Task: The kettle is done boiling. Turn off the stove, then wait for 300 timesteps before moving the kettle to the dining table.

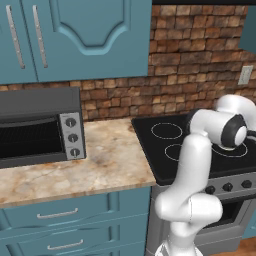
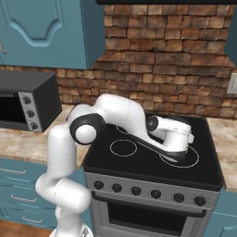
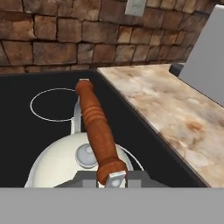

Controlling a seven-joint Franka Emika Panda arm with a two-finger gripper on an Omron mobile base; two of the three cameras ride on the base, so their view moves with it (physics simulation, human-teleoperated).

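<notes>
Looking through the left base view, I see the white arm rising from the lower right and bending over the stove, whose black glass top carries thin white burner rings; a grey toaster oven sits on the marbled counter to the left. From the right base view, I see the arm reaching low across the cooktop, the hand hanging over the front right ring, above the row of black knobs. Through the hand view, I see the gripper closed around the near end of the brown handle of the kettle, which sits on the stove beside a burner ring.
</notes>
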